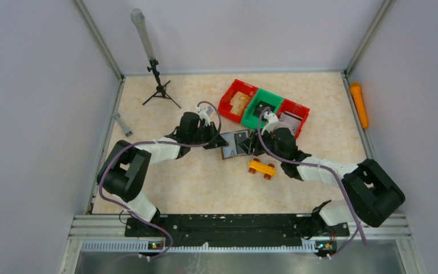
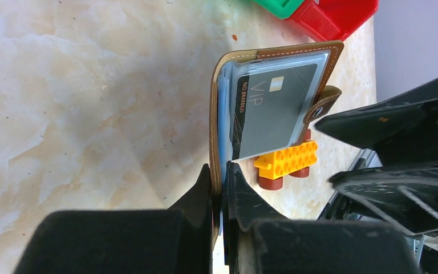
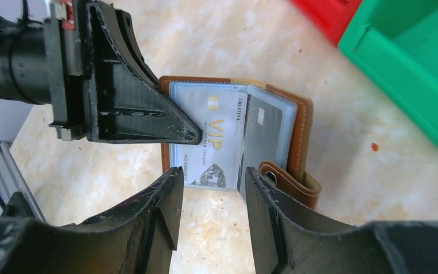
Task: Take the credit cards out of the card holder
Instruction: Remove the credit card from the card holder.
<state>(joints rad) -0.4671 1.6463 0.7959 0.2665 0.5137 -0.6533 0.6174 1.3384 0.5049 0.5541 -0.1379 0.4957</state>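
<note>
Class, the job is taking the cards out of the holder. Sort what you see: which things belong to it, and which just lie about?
Job: card holder, pinched by the left gripper; cards; right gripper, open at the cards.
Lying about: toy car; bins; tripod; orange stick.

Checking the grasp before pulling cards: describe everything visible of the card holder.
The card holder is brown, leather-like, pale-stitched, with a snap tab. It is open, its clear sleeves showing a dark card and a pale card. The left tool is shut on one cover edge; the open right tool sits at the sleeves' edge. A yellow toy car sits beside it.
</note>
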